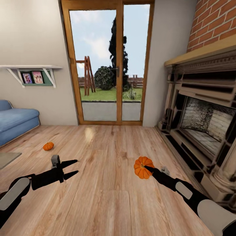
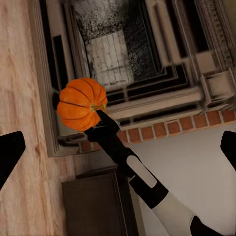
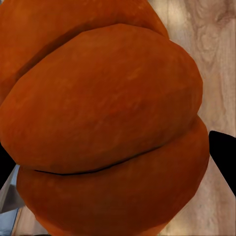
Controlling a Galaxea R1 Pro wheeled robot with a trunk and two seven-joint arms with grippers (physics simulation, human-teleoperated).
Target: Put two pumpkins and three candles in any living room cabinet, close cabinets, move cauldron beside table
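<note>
Head view — right gripper (image 1: 146, 168) clamped on one pumpkin (image 1: 143, 167)
Left gripper (image 1: 74, 166) spread, idle; second pumpkin (image 1: 48, 146) on floor (image 1: 108, 157) — next, find the cabinet

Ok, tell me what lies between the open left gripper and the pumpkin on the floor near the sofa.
Bare wood floor only. In the head view, nothing stands between the left gripper and the loose pumpkin; the grey table corner lies off to the side.
</note>
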